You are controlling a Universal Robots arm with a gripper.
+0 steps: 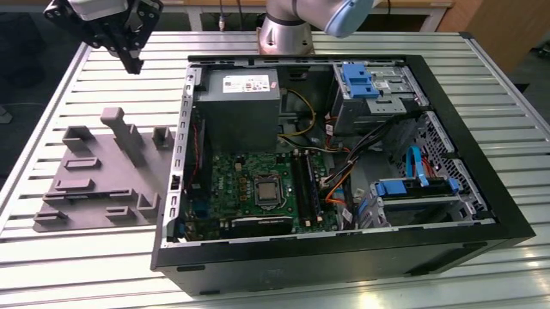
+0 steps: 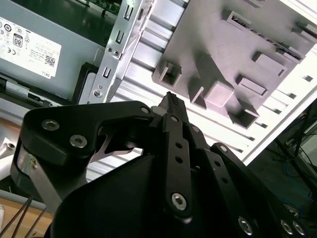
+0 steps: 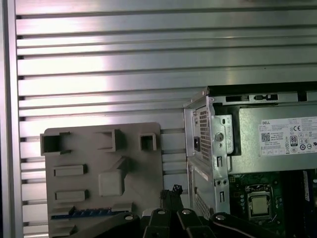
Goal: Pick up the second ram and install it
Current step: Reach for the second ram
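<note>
The second ram (image 3: 89, 213) is a thin blue-green strip lying on edge in a groove of the grey fixture plate (image 3: 99, 148), seen in the first wrist view. My gripper (image 1: 135, 65) hangs high above the table, beyond the far end of the fixture plate (image 1: 103, 174) and apart from it. Its black fingers (image 2: 171, 106) are shut together with nothing between them. In the first wrist view the gripper (image 3: 172, 191) shows beside the plate's edge, a short way from the ram. The long black motherboard slots (image 1: 304, 187) lie inside the open computer case (image 1: 481, 212).
The case takes up the middle and the exterior view's right of the slatted metal table (image 1: 103, 257). A grey power supply (image 1: 239, 106) and blue drive brackets (image 1: 361, 80) sit inside it. Upright posts (image 1: 120, 132) rise from the fixture plate. The arm's base (image 1: 284, 32) stands behind the case.
</note>
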